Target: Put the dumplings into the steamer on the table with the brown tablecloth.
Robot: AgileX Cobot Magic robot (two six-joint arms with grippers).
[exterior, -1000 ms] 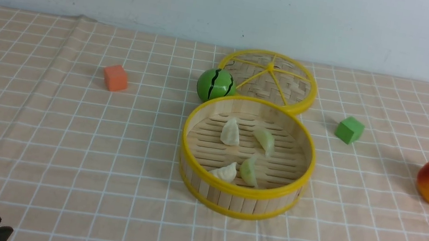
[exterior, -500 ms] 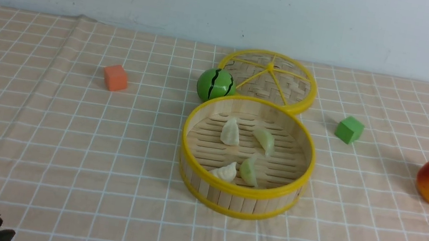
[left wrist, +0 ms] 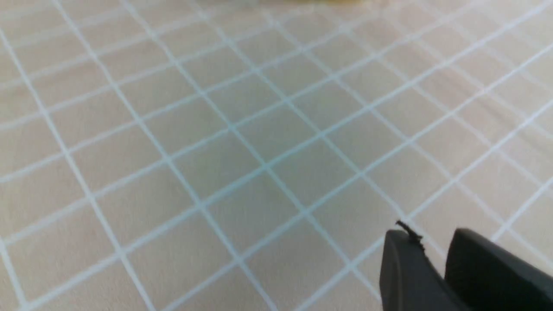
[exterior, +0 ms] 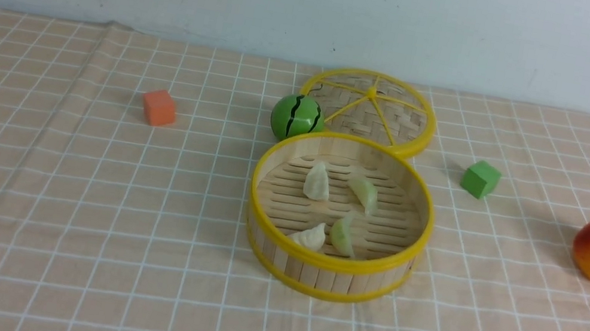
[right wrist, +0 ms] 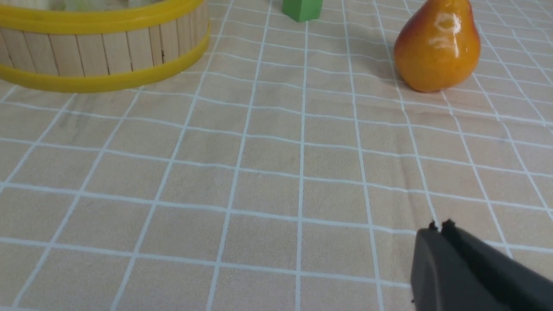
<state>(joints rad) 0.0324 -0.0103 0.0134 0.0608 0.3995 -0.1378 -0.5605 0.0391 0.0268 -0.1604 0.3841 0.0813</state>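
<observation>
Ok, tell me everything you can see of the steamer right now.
The steamer is a round, open basket with a wall of pale upright bamboo slats, bright yellow top and bottom rims and a slatted floor. It stands upright on the brown tablecloth, mid-table. Four dumplings lie inside: white and green farther back, white and green at the near wall. Its far rim overlaps the flat woven lid from the front; contact is unclear. No tool touches it.
</observation>
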